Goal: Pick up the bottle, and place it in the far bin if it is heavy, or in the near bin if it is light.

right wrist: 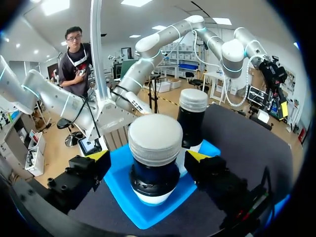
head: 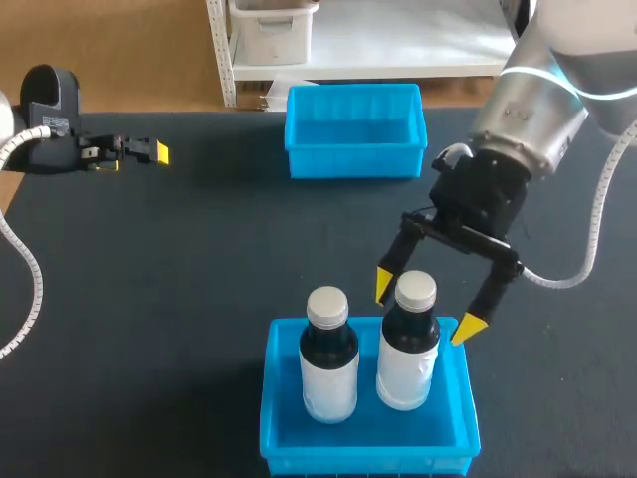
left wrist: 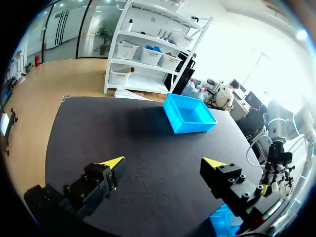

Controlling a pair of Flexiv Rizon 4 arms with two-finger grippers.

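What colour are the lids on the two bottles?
Both lids are a pale greyish white. They show best in the right wrist view.

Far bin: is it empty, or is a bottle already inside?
Empty. The far bin shows only bare blue floor in the head and left wrist views.

The dark table [head: 149,299] carries 2 blue bins. The far bin [head: 353,164] sits by the far edge, just right of middle. The near bin [head: 363,460] sits at the near edge, well apart from it.
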